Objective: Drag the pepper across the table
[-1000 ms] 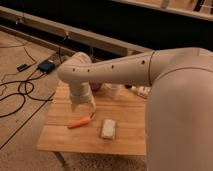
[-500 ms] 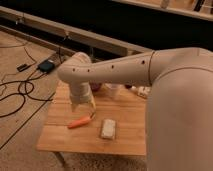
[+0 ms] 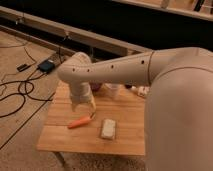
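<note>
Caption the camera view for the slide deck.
Open gripper hangs well above the wooden table at one end of the orange pepper, white block alongside.

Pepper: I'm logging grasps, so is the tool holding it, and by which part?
Nothing is held. The tool hangs open well above the pepper's end nearest the white block; the pepper lies on the table.
</note>
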Motion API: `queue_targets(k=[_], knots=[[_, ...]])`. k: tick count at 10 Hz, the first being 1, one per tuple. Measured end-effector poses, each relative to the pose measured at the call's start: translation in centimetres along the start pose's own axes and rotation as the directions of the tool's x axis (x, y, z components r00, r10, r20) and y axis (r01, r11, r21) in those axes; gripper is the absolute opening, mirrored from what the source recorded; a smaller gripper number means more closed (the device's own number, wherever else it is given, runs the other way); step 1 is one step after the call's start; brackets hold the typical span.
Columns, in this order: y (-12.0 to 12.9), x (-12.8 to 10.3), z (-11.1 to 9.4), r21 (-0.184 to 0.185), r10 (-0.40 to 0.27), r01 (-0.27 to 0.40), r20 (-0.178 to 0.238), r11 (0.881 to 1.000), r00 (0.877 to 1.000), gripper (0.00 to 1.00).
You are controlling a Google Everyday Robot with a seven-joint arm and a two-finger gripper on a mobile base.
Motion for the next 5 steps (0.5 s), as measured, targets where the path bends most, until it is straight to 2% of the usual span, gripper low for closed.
queue_targets(k=[1, 3, 5], knots=[[0.18, -0.06, 0.22, -0.001, 0.047, -0.047, 0.002, 0.999, 0.999, 0.65], [1.16, 0.18, 0.61, -0.006, 0.18, -0.18, 0.004, 0.984, 0.984, 0.65], [0.78, 0.07, 0.63, -0.003, 0.241, -0.241, 0.005, 0.971, 0.971, 0.65]])
